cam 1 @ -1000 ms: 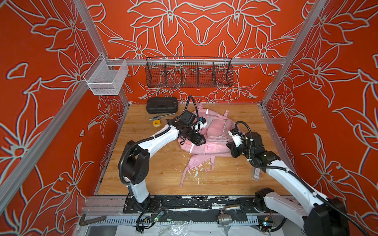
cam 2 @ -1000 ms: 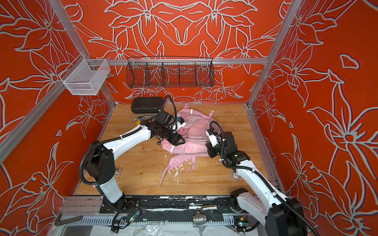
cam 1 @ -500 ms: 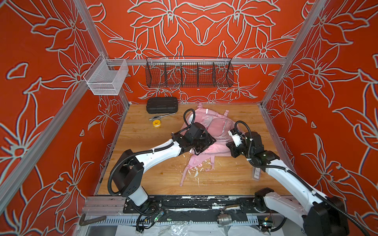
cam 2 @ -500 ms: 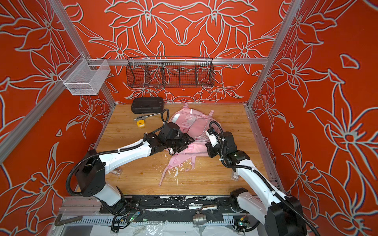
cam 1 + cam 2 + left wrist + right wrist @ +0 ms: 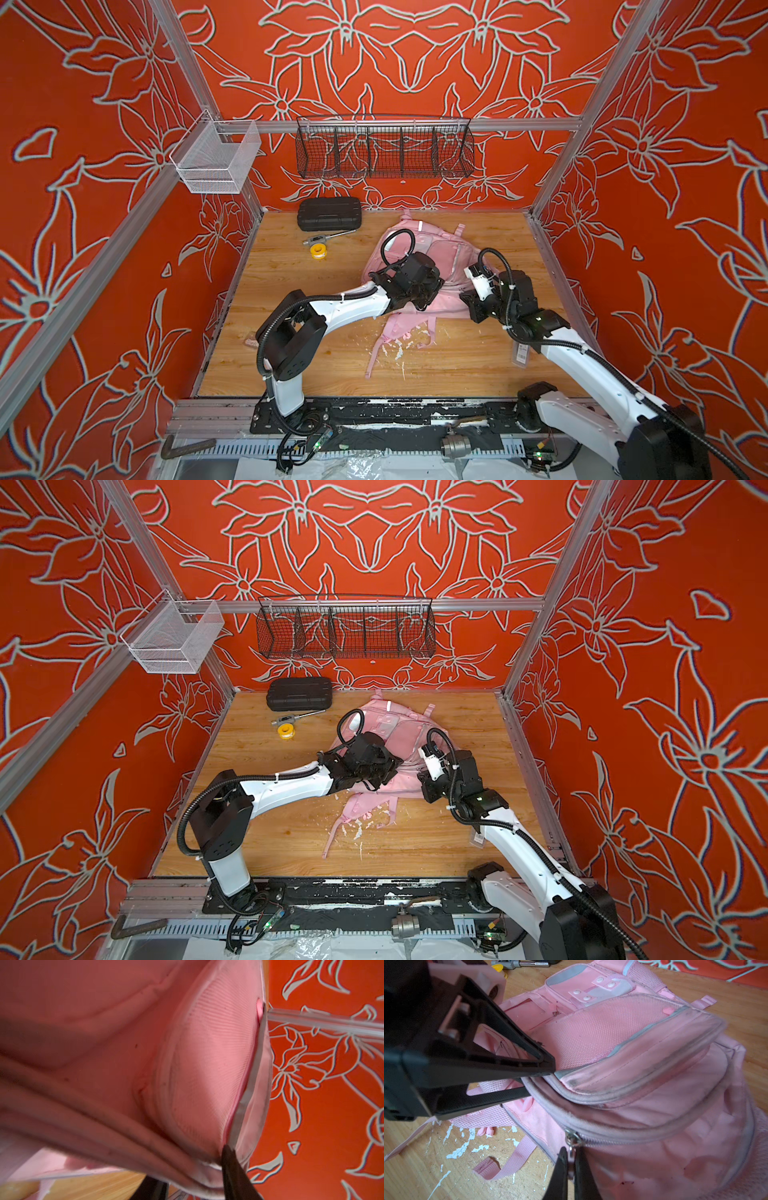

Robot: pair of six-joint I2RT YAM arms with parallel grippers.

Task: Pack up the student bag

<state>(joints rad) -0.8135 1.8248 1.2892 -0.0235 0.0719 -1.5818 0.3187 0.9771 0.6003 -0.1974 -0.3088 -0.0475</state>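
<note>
On my wooden surface [image 5: 282, 266]: black ribbed hard plastic case [image 5: 329, 213], far edge; silver metal tool [image 5: 328, 237] and yellow tape roll [image 5: 318, 250] beside it; soft pale-pink fabric backpack [image 5: 440, 249], middle; white flakes [image 5: 397, 353] beside that.

Blurred close-up of student bag [image 5: 108, 1047] fabric; left end effector [image 5: 191, 1169] mostly cropped.

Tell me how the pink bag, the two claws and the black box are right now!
student bag: lying down, front pocket held open
left claw: pinching the pocket's rim
right claw: shut on the zip pull
black case: closed
</note>
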